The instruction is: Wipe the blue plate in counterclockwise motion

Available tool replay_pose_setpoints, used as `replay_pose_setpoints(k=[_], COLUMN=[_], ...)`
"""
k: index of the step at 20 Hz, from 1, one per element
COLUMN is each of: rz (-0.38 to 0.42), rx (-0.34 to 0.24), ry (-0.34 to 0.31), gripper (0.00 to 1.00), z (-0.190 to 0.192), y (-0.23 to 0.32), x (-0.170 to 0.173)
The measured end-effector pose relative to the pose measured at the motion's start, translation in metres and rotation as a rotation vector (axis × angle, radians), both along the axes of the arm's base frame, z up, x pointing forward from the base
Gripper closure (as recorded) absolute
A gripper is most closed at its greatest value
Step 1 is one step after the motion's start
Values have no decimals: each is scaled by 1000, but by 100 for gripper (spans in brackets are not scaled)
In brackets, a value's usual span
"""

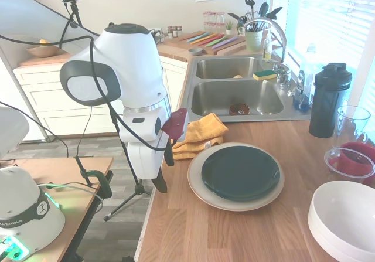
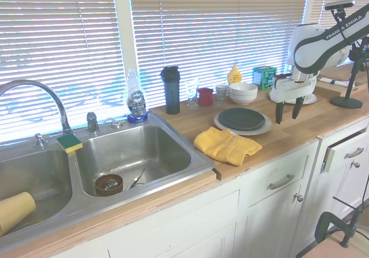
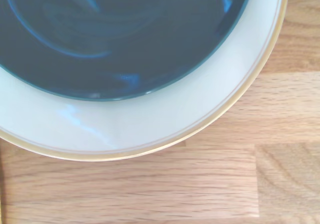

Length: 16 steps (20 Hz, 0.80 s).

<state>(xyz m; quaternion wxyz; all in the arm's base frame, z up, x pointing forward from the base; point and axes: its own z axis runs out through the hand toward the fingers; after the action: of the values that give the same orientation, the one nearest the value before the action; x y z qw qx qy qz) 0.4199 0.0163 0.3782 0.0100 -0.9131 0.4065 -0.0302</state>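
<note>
Both fingers (image 2: 280, 111) of the gripper (image 2: 287, 119) hang spread apart over the wooden counter (image 2: 300, 131), pointing straight down with nothing between them — no cloth, no sponge. Just beside them, toward the window, sits the blue plate (image 2: 241, 119), resting flat on a larger cream plate (image 2: 222, 125) and apart from the fingertips. The wrist view bears this out: it looks down on the cream rim and bare wood, with the dark plate filling only the far part of the picture. Further from the fingers, past both plates and toward the sink, a yellow cloth (image 2: 226, 145) lies crumpled on the counter.

My reading is that the wiping has not begun; this is the step of fetching something to wipe with. The next move calls for carrying the open fingers across to the yellow cloth, lowering onto a fold and closing — only then can the cloth be brought onto the plate for the counterclockwise circles.
</note>
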Motion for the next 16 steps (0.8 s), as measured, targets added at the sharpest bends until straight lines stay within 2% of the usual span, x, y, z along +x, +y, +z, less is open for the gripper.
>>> replay_pose_setpoints(k=[8, 16], rz=[27, 56], rx=[-7, -21], ry=[31, -8], gripper=[0, 0], z=[9, 44], y=[28, 89], x=[1, -13])
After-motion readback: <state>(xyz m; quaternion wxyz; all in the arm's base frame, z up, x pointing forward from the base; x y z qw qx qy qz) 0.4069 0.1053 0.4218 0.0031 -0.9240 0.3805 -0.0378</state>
